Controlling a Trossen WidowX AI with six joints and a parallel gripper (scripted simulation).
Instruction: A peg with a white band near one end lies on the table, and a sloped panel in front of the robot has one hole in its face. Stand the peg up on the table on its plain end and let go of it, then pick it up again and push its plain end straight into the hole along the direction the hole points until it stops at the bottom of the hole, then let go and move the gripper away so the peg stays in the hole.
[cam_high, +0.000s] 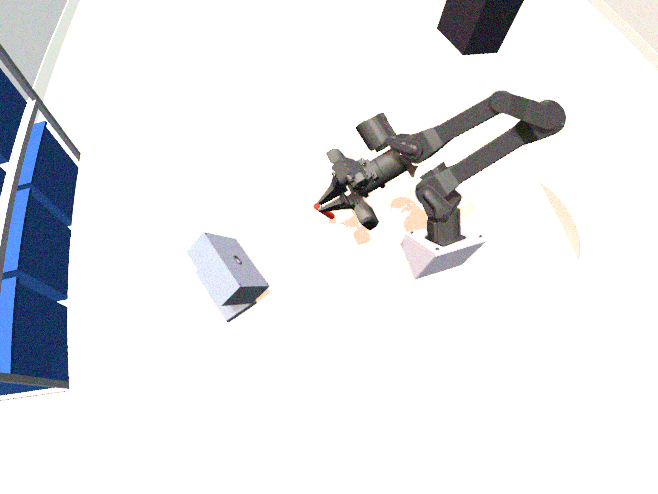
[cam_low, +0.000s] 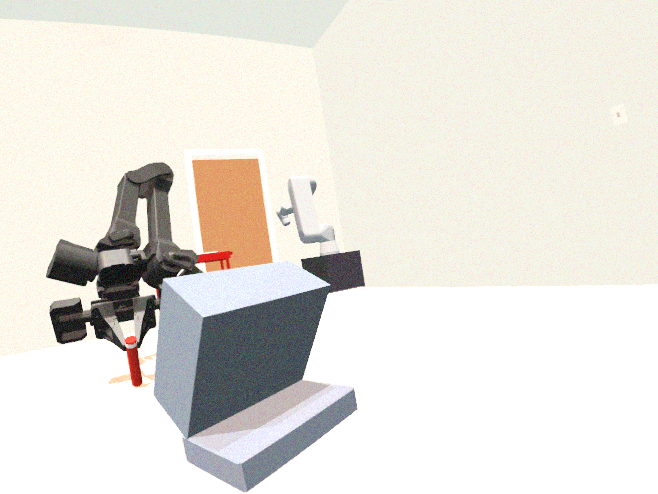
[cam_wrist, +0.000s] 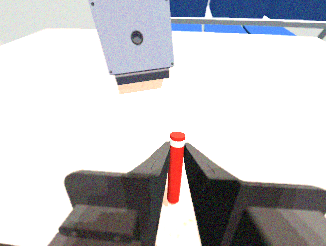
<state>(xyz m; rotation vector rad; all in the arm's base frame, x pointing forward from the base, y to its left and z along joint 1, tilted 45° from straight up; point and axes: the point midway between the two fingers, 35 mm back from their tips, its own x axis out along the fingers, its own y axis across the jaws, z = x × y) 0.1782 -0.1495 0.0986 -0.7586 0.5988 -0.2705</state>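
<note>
The red peg (cam_high: 329, 214) (cam_low: 135, 366) (cam_wrist: 174, 175) has its white band near the upper end. My gripper (cam_high: 319, 207) (cam_low: 130, 346) (cam_wrist: 177, 146) is shut on the peg just below the band. The plain end points down, and in the exterior view the peg is close to upright with a slight lean. Whether the plain end touches the table cannot be told. The grey sloped panel (cam_high: 220, 249) (cam_low: 255, 350) (cam_wrist: 117, 55) stands apart from the peg. Its round hole (cam_high: 237, 259) (cam_wrist: 136, 37) is empty; the exterior view shows only the panel's back and sides.
The panel has a low foot (cam_low: 297, 425) behind it. A shelf with blue bins (cam_high: 42, 329) stands beyond the panel. The arm's pale base block (cam_high: 451, 257) is behind the gripper. A black box (cam_high: 478, 26) (cam_low: 340, 271) stands farther off, bearing a grey arm (cam_low: 305, 212).
</note>
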